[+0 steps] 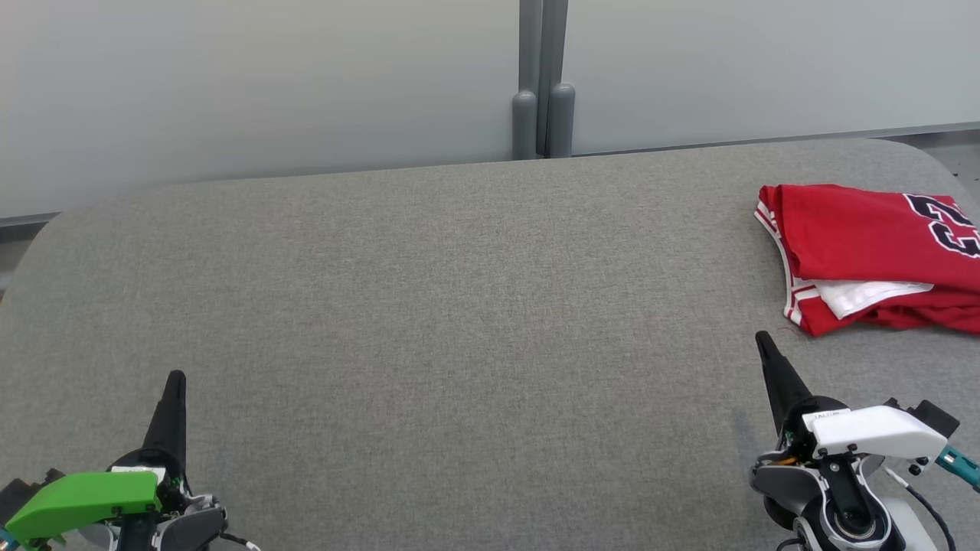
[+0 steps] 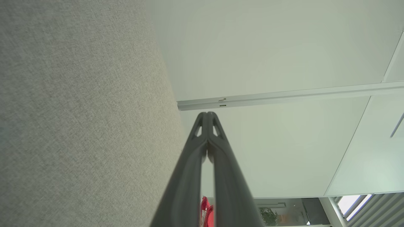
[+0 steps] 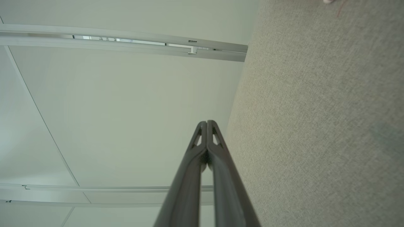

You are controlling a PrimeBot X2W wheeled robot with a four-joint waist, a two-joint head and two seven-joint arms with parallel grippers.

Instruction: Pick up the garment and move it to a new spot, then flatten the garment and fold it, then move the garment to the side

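Note:
The garment (image 1: 865, 245), a red jersey with white trim and dark numbers, lies folded at the far right of the grey table (image 1: 459, 306), cut off by the head view's right edge. A sliver of the garment (image 2: 206, 211) shows between the fingers in the left wrist view. My left gripper (image 1: 176, 376) is at the lower left, shut and holding nothing, its fingers (image 2: 221, 148) pressed together. My right gripper (image 1: 761, 337) is at the lower right, shut and holding nothing, its tip a short way in front of the garment's near left corner. Its fingers (image 3: 217, 142) meet at the tips.
A pale partition wall (image 1: 268, 84) with a grey post (image 1: 542, 99) runs behind the table's far edge. The table's corners are rounded. The grey felt stretches bare from the left gripper across to the garment.

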